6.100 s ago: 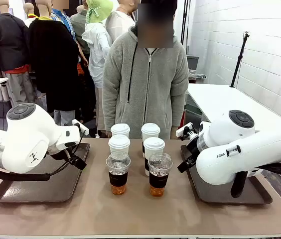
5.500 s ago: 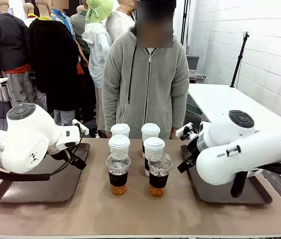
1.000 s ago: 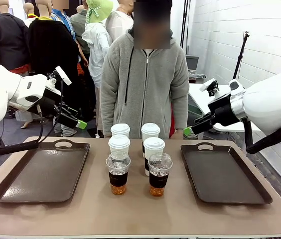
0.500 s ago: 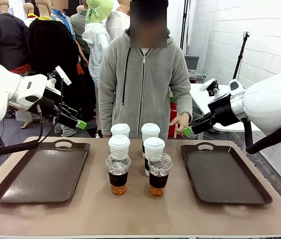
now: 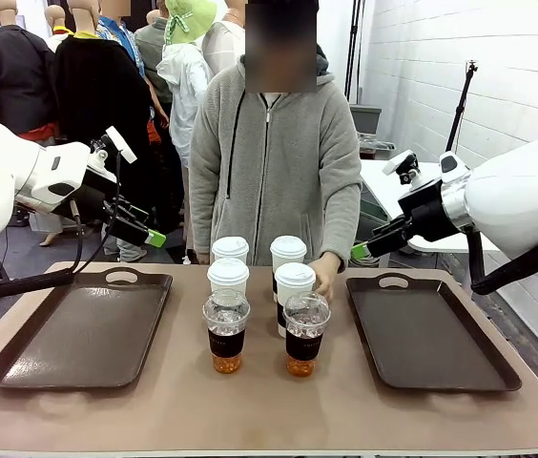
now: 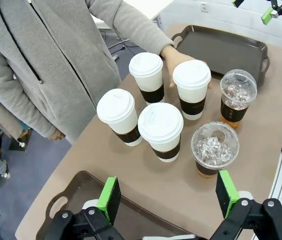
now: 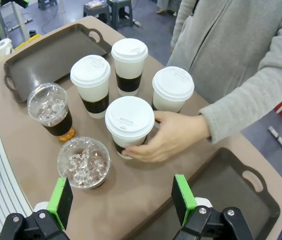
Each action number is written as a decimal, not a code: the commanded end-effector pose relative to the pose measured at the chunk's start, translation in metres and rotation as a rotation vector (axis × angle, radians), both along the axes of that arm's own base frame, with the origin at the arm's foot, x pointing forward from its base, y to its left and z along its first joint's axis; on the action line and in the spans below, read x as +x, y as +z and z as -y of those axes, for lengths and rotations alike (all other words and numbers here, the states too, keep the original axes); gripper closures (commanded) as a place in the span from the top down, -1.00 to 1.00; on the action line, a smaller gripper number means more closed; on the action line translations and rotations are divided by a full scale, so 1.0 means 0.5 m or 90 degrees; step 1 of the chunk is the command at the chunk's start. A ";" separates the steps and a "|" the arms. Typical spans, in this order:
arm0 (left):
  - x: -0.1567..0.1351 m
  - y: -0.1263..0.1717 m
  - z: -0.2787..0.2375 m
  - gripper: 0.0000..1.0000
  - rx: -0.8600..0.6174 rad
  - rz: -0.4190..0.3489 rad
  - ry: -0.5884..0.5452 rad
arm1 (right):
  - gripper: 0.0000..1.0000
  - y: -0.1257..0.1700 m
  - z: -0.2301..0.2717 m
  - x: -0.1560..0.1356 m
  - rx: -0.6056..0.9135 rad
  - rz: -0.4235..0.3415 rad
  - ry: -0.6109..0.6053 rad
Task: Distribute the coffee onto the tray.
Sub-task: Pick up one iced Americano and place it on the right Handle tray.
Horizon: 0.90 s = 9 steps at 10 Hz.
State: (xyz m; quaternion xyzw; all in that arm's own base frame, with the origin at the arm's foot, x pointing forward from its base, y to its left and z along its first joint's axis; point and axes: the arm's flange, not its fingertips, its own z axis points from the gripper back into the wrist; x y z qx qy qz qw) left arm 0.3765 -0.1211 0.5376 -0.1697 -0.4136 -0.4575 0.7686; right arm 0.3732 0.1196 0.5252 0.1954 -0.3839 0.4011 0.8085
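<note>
Six sleeved cups stand in the table's middle: four white lidded cups (image 5: pixel 230 251) (image 5: pixel 288 252) (image 5: pixel 228 278) (image 5: pixel 295 283) and two clear dome-lidded cups (image 5: pixel 226 330) (image 5: pixel 305 332) with amber liquid in front. The person's hand (image 5: pixel 324 276) wraps the near-right white cup (image 7: pixel 129 121). My left gripper (image 5: pixel 145 232) hovers open above the left tray (image 5: pixel 83 329), its green pads (image 6: pixel 109 198) wide apart. Held high over the right tray (image 5: pixel 431 334), my right gripper (image 5: pixel 364 250) is open too, pads (image 7: pixel 183 198) spread and nothing between them.
Both dark trays are bare, with handles at their far ends. The person in a grey zip hoodie (image 5: pixel 274 162) stands close against the table's far edge, behind the cups. A white table (image 5: pixel 422 186) stands at the back right.
The person's hand has reached forward onto the near-right white cup. Both arms, low over the trays six seconds ago, have held still up high for the last second.
</note>
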 end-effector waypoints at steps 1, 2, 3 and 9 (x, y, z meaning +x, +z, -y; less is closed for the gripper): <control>0.002 -0.002 -0.002 1.00 -0.002 -0.003 0.001 | 1.00 -0.005 -0.001 0.002 0.008 -0.006 0.005; 0.002 -0.002 -0.002 1.00 -0.002 -0.003 0.001 | 1.00 -0.005 -0.001 0.002 0.008 -0.006 0.005; 0.002 -0.002 -0.002 1.00 -0.002 -0.003 0.001 | 1.00 -0.005 -0.001 0.002 0.008 -0.006 0.005; 0.002 -0.002 -0.002 1.00 -0.002 -0.003 0.001 | 1.00 -0.005 -0.001 0.002 0.008 -0.006 0.005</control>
